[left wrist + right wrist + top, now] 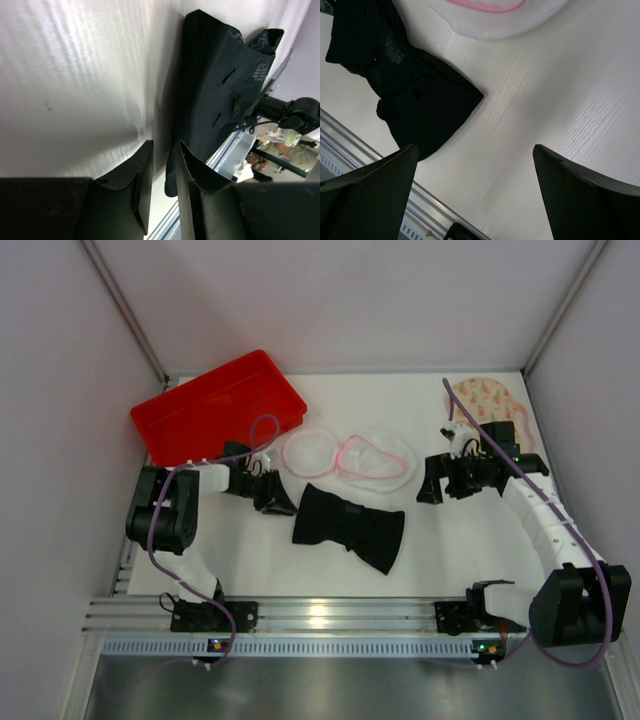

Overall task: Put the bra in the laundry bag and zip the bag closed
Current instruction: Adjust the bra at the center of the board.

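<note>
The black bra (350, 525) lies flat on the white table, in front of the laundry bag (350, 455), a white mesh pouch with pink edging that lies open-looking and flat. My left gripper (275, 500) is just left of the bra and low over the table. Its jaws are almost together, with only a narrow empty gap. In the left wrist view (164, 145) the bra (220, 85) lies just beyond the fingertips. My right gripper (432, 485) is wide open and empty to the right of the bag. The right wrist view (475, 147) shows the bra (415, 95) and the bag's edge (500, 17).
A red tray (215, 405) stands at the back left, close behind the left arm. A peach patterned fabric piece (485, 400) lies at the back right, behind the right arm. The aluminium rail (330, 615) runs along the near table edge.
</note>
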